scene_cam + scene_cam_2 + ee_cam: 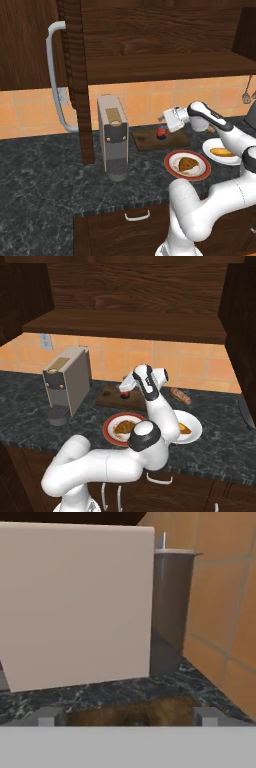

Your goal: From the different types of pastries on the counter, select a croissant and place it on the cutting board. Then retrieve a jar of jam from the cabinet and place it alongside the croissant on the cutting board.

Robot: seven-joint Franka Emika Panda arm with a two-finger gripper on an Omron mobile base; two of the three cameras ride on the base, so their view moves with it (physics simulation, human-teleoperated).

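Two plates sit on the counter in front of the cutting board — we see a red-rimmed plate w/ the golden-brown croissant on it, and just right of it a white plate w/ the yellow-orange oblong pastry. So the croissant is not on the board. On the board stands the small red jar of jam, red part up, near the board's right half. Our gripper hangs just above and beside the jar, arm bent over from the right; in the hand view the fingertips stand far apart w/ brown board between them and nothing clamped — fingers wide, holding nothing. Whether a tip touches the jar we can't tell from the base views. Left of the board, touching or nearly so, is a grey coffee machine; its pale side fills much of the hand view, w/ orange tiled wall behind. Right base view also shows a long brown pastry lying on the counter behind the white plate, near the wall. Above — the dark wood cabinet, its door swung open at left w/ a long grey handle.
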